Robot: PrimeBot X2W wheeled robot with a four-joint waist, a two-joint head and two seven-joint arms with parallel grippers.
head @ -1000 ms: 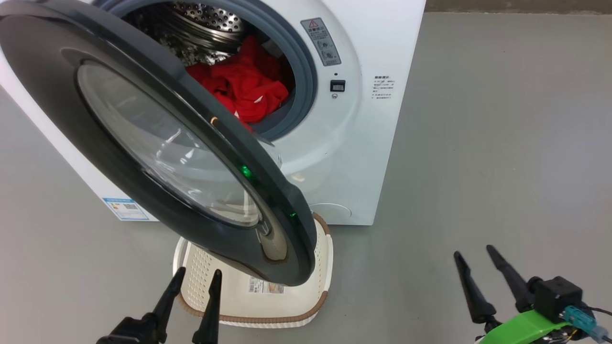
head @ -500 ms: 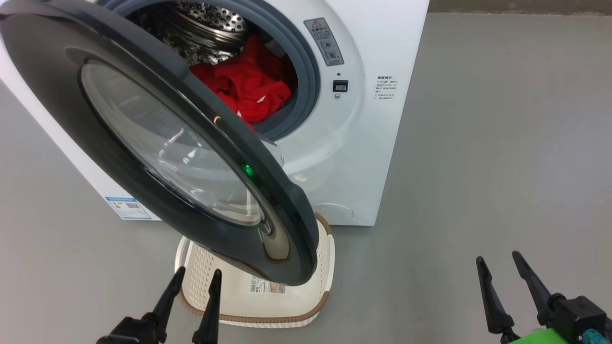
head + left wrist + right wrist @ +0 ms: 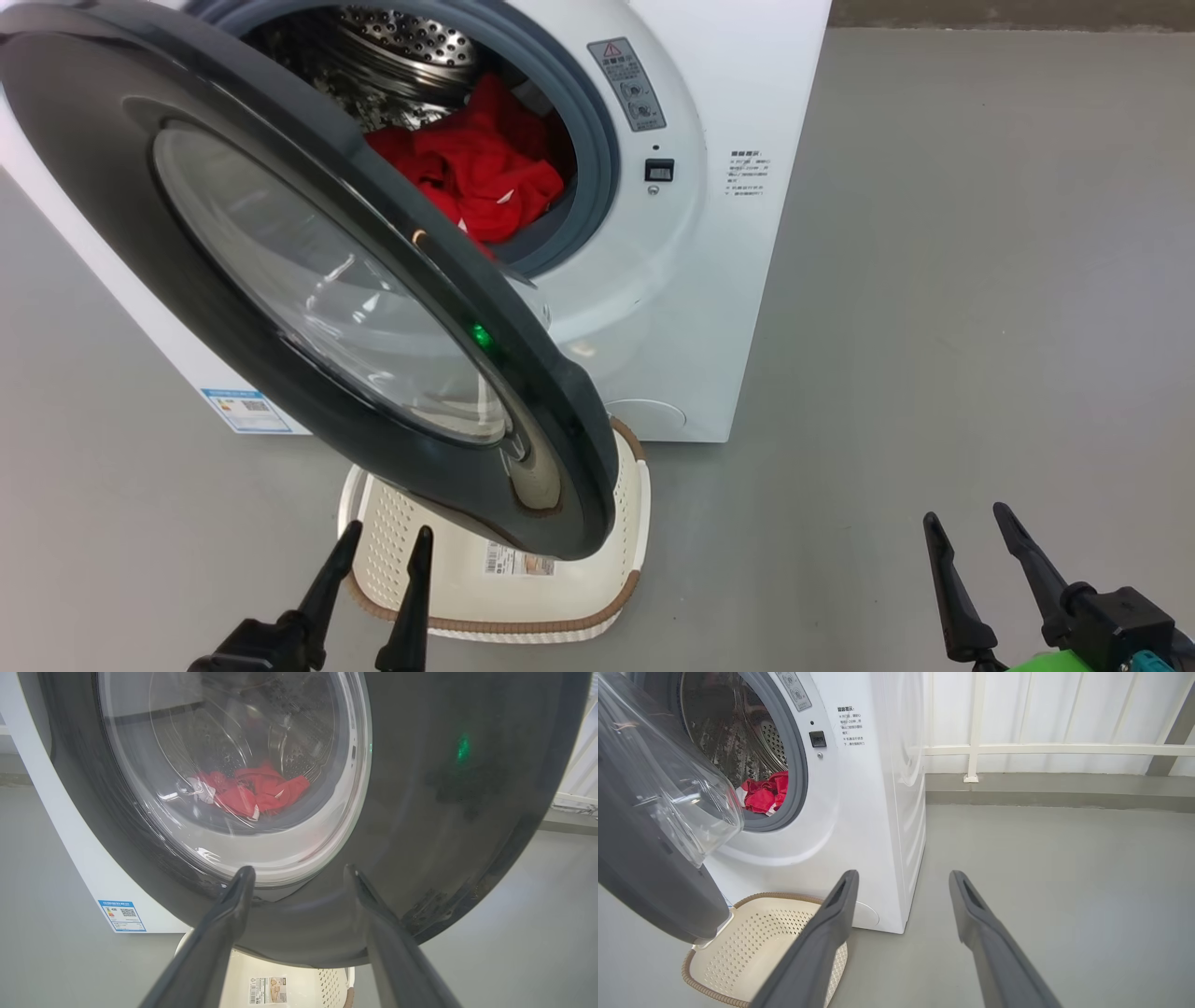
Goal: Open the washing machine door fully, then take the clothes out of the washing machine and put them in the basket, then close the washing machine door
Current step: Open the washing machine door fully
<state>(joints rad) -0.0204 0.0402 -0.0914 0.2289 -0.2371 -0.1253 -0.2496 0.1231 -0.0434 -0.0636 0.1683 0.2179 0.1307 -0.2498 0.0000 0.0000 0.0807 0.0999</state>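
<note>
1. While the washing machine door (image 3: 308, 280) stands swung out from the washing machine (image 3: 709, 280), its glossy black rim and bulging glass hang over the basket (image 3: 631, 523) in the head view.
2. We see the clothes (image 3: 476, 177) (bright red, with a little white trim) lying low in the steel drum (image 3: 401, 37), behind the grey gasket (image 3: 602, 140); none of them lies in the basket.
3. We find the basket on the grey floor (image 3: 934, 280), right at the foot of the machine, with a barcode sticker (image 3: 516, 560) on its bottom.
4. Our left gripper (image 3: 389, 530) sits at the basket's near rim, below the door's lower edge in the head view, with its two fingers spread apart and nothing between them.
5. From the left wrist view those fingertips look close to the door's lower rim, though we cannot tell whether they touch it.
6. Our right gripper (image 3: 964, 511) is at the lower right over bare floor, well apart from machine and basket; its fingers are likewise spread and hold nothing.
7. Along the right gripper's fingers we look at the machine's front corner, with a white railing (image 3: 1045, 749) behind it.
8. We also note a blue-edged label (image 3: 245, 409) low on the machine's side and a green glint (image 3: 481, 336) on the door's rim.
</note>
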